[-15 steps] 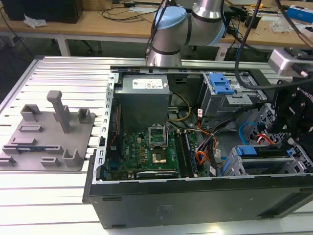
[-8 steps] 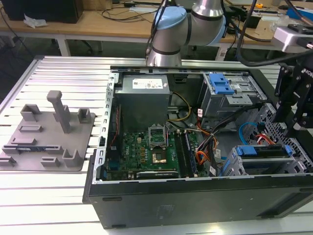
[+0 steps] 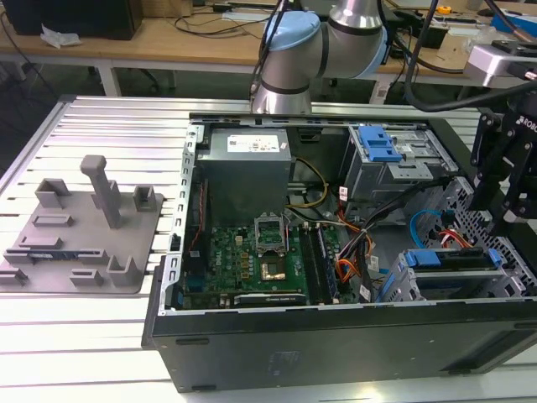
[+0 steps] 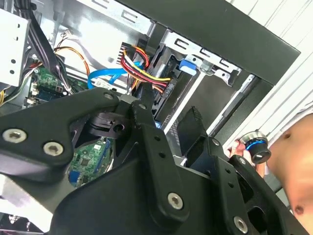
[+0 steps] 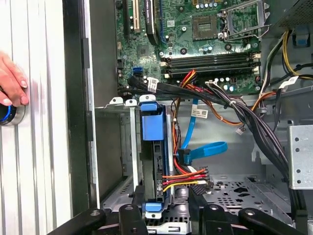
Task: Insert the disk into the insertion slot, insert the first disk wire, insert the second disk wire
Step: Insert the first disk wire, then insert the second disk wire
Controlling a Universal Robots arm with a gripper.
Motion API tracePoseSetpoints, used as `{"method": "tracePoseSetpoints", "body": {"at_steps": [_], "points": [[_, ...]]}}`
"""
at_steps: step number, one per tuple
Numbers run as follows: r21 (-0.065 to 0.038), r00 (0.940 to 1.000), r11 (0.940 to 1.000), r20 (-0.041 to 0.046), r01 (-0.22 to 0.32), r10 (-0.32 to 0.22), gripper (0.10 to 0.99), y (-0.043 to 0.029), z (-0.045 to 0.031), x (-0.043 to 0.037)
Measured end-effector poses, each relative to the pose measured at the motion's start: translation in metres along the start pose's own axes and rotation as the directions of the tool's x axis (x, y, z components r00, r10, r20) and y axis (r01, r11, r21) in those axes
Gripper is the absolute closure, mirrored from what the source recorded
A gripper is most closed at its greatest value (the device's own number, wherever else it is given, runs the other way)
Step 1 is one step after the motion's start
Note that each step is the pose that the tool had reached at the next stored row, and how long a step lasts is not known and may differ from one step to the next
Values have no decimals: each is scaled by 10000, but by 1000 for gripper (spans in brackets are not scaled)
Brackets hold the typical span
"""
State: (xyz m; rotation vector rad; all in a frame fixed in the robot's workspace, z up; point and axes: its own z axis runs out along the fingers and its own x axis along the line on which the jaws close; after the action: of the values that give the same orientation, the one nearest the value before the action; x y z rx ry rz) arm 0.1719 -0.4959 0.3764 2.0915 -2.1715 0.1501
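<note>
Disk (image 5: 152, 125) in blue carrier, seated in insertion slot (image 5: 124, 147) at corner of open computer case (image 5: 76, 98), gripper (image 5: 166, 203) spread wide, holding nothing, fingers either side of disk's end, red-yellow-black wire bundle (image 5: 188, 176) reaching disk's edge, blue wire (image 5: 200, 151) just beside, person's hand (image 5: 12, 83) on blue-ringed knob (image 5: 6, 113) outside case.

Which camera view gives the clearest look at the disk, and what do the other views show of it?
The first wrist view: the disk stands edge-on in the insertion slot, blue carrier unobstructed. The exterior view shows it farther off, at the exterior view's right. In the second wrist view the gripper covers most of it.
</note>
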Motion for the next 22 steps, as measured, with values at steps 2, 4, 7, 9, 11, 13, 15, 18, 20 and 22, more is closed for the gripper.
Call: {"method": "tracePoseSetpoints", "body": {"at_steps": [2,4,7,9,11,13,15,18,20,22], "points": [[-13,10000,10000,-1,2,-2,604,0,0,0],[-19,10000,10000,-1,3,-3,604,0,0,0],[-41,10000,10000,-2,7,-7,604,0,0,0],[-47,10000,10000,-2,7,-7,604,0,0,0],[-53,10000,10000,-3,8,-8,604,0,0,-1],[-58,9999,10000,-107,10,-11,604,0,-7,-46],[-114,9992,9999,-400,13,-17,604,3,-13,-89],[-167,9960,9999,-896,12,-27,604,23,-26,-162],[-160,9946,9999,-1036,22,-39,604,60,-27,-202],[29,9918,10000,-1275,50,-45,604,105,-14,-290]]}}
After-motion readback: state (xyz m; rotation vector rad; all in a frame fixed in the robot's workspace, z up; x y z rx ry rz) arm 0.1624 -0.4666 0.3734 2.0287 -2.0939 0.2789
